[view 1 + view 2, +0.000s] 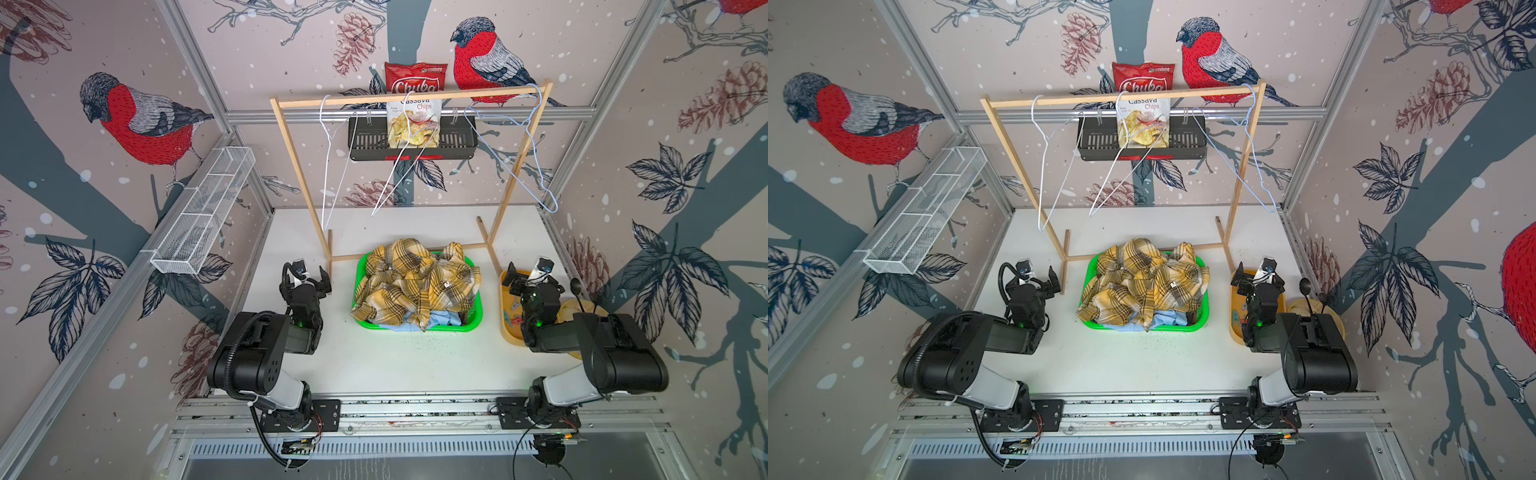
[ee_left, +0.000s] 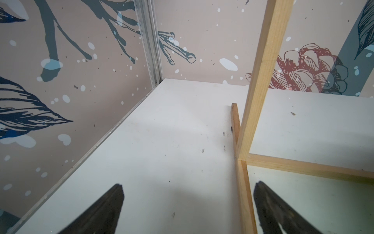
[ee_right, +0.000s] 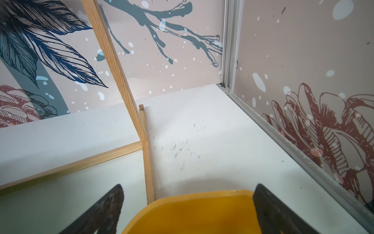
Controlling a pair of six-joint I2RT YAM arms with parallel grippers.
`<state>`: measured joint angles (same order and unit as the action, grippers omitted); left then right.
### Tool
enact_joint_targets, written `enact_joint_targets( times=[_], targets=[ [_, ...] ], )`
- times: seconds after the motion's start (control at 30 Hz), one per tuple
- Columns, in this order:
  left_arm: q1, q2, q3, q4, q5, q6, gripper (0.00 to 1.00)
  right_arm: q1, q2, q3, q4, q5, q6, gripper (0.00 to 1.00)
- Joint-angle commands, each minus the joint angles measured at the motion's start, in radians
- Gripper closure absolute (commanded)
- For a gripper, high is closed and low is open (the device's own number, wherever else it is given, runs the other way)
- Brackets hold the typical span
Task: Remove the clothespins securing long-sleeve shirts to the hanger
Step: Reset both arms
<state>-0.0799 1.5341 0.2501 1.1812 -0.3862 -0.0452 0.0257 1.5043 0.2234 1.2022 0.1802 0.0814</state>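
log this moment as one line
hangers: bare; shirts: in green basket; clothespins: in yellow tray; left tool: open, empty; right tool: open, empty

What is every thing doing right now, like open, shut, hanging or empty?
Hangers: hanging on the wooden rail, bare.
Shirts: crumpled in the green basket.
Clothespins: lying loose in the yellow tray.
Left claw: open, empty.
Right claw: open, empty, over the tray.
Chips bag: standing in the black wall basket.

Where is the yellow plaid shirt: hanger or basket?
In the green basket: the yellow plaid shirt lies crumpled there; all three wire hangers hang bare.
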Motion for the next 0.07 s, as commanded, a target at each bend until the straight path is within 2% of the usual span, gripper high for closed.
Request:
enact_joint_targets(
  times=[0.0, 0.03],
  targets=[
    [-0.003, -0.009, -0.006, 0.051, 0.009, 0.003, 0.02, 0.0, -0.001, 0.004, 0.011, 0.012, -0.002, 0.0],
    [-0.017, -0.006, -0.013, 0.067, -0.023, 0.013, 0.01, 0.0, 0.0, 0.004, 0.013, 0.012, -0.002, 0.0]
  ],
)
